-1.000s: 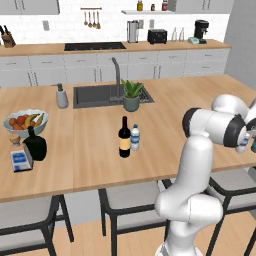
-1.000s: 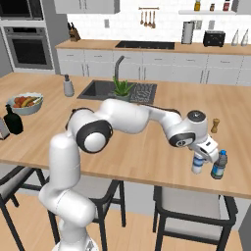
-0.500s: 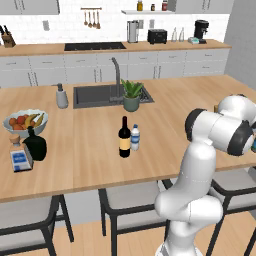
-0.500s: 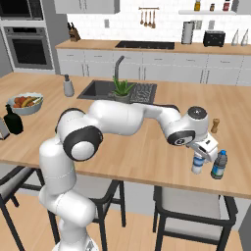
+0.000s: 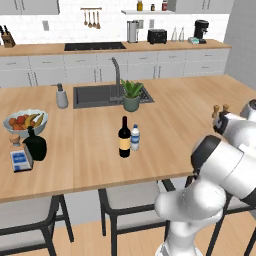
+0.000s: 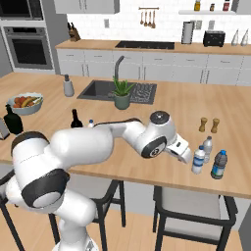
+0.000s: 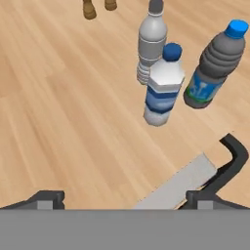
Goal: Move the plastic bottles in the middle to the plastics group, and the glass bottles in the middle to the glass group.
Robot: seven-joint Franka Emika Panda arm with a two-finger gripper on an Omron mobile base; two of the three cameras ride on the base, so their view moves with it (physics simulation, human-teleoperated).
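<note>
Judging roughly a third done: gripper [image 7: 132, 197] spread wide and empty beside the plastics group [image 6: 208, 156] by the island's near right edge, wine bottle [image 5: 124, 138] and one water bottle [image 5: 134, 137] left mid-island.

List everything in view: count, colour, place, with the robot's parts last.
wine bottle: one, dark with tan label, middle of the island.
water bottle: one, clear with blue label, just right of the wine bottle.
plastics group: three bottles, two light and one dark grey, right front of the island.
shakers: two, brown, behind the plastics group.
black bottle: one, squat, left end.
square bottle: one, clear with blue label, beside the black bottle.
fruit bowl: one, left.
soap dispenser: one, grey, by the sink.
potted plant: one, green.
end effector: open, empty, near the plastics group.
</note>
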